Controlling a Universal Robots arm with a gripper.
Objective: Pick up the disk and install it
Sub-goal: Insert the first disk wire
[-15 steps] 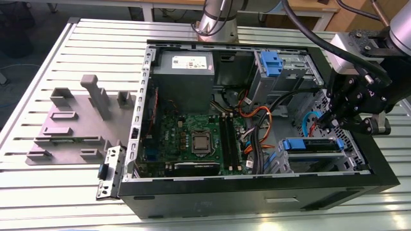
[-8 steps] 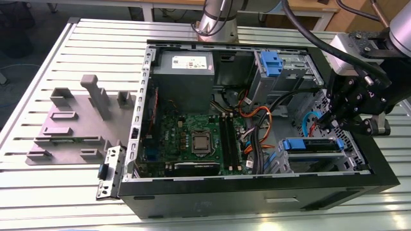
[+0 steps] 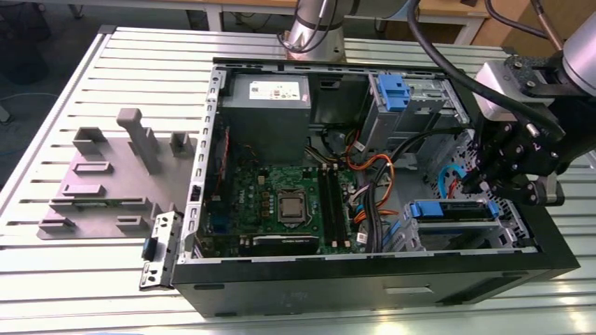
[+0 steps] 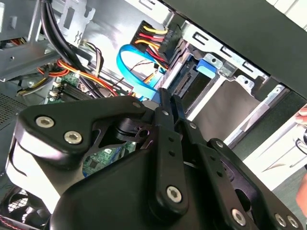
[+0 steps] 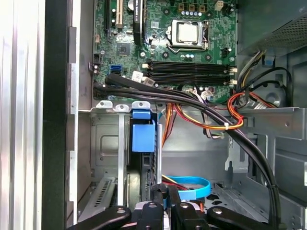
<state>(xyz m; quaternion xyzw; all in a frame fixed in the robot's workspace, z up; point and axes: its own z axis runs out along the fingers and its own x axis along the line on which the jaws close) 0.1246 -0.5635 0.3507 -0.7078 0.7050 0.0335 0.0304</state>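
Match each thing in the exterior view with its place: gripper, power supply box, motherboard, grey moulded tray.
Things:
1 gripper
2 power supply box
3 motherboard
4 grey moulded tray

Places:
A on the table outside the case, exterior view's left
B flat on the case floor, mid-case
C in the case's far corner, near the arm's base
D over the case's exterior-view right side

Pairs: 1-D; 2-C; 3-B; 4-A

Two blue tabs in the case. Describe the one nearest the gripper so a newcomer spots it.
Find the open black computer case and go to its drive cage at the exterior view's lower right, close beside the gripper. The blue tab sits on that cage's end facing the motherboard. The other blue tab is far off, up near the grey power supply.
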